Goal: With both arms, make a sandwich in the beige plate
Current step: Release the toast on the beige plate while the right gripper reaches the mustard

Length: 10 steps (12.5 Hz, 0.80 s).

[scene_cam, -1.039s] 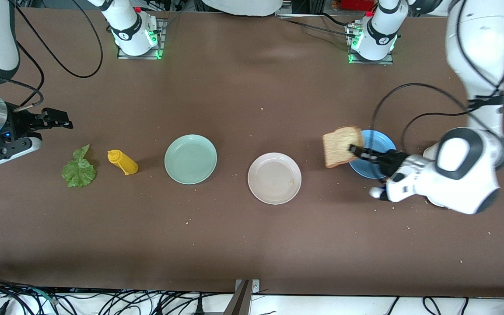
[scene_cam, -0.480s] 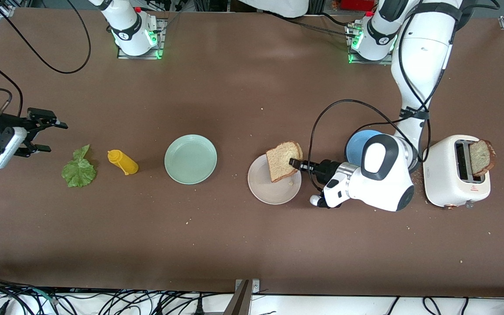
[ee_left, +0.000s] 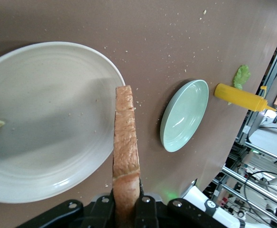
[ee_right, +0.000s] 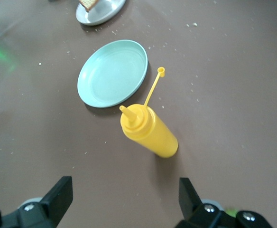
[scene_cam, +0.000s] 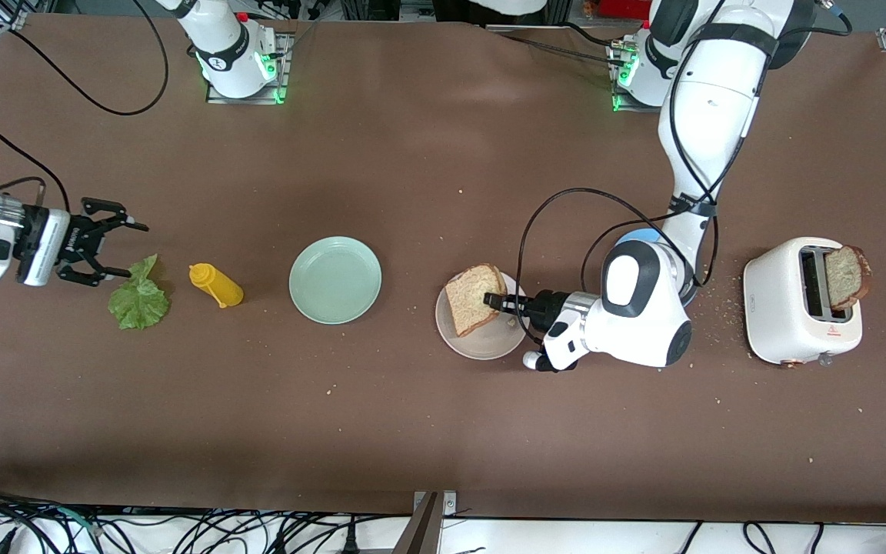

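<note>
Sandwich parts are scattered across the front view, nothing stacked yet. At the left edge, mid-height, the right gripper (scene_cam: 121,251) hangs with its jaws spread wide and empty, over the bare table just beside the lettuce leaf (scene_cam: 138,297): one leaf, thin, limp and ruffled, likely to tear or fold, so I'd pinch it at the thicker stalk end. Next comes one yellow squeeze bottle (scene_cam: 216,285) standing upright, then the mint-green plate (scene_cam: 335,279), empty. Right of centre sits the beige plate (scene_cam: 481,346), and over it the left gripper (scene_cam: 494,300) is clamped on a bread slice (scene_cam: 471,297), holding it by one crust edge; the left wrist view shows the slice edge-on above the plate, tilted and not yet laid flat. Bread looks light, soft and crumbly; crust is the firmest place to hold, and a hard squeeze would dent it. A blue plate (scene_cam: 637,236) peeks out from under the left arm, mostly hidden. At far right a white toaster (scene_cam: 777,315) holds a second bread slice (scene_cam: 845,277) sticking up from its slot. Count: two bread slices, one lettuce leaf, three plates, one bottle, one toaster. Crumbs dot the table near the toaster.
</note>
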Available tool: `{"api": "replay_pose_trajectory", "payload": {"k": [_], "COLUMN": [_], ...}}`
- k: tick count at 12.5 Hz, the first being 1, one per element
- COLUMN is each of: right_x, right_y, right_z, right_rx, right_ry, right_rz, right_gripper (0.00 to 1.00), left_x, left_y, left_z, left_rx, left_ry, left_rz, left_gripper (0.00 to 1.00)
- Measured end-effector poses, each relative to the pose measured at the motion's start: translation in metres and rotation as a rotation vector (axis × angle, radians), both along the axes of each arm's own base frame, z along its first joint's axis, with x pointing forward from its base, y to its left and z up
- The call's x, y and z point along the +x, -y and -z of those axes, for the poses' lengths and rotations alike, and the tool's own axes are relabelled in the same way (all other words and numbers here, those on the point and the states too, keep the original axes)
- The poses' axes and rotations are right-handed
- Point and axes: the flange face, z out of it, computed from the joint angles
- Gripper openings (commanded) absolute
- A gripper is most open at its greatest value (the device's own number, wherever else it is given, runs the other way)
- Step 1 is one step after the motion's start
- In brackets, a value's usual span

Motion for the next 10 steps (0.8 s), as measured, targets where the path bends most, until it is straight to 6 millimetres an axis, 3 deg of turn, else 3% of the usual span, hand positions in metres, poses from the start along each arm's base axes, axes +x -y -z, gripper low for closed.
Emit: {"api": "replay_pose_trajectory", "payload": {"k": [3,7,9,10], "right_x": [-0.001,-0.002,-0.004,-0.005], "right_y": [0.002,0.002,-0.002,-0.004], "right_z": [0.049,0.091,0.110,0.117], "right_rx": [0.089,0.187,0.225,0.241], "right_ry": [0.078,0.168,0.189,0.194], "right_rz": [-0.063,-0.078,-0.081,-0.086], "right_gripper": [0.99,0.99,0.99,0.99], "left_x": [-0.001,-0.001,-0.001,0.001], "left_y": [0.000,0.005,0.004,0.002], "left_z": [0.012,0.039,0.042,0.042], "left_rx": [-0.001,0.029,0.021,0.007], "left_ry": [-0.014,-0.002,0.022,0.064], "left_rz": [-0.010,-0.042,-0.026,0.003], "left_gripper": [0.00,0.00,0.45,0.56]}}
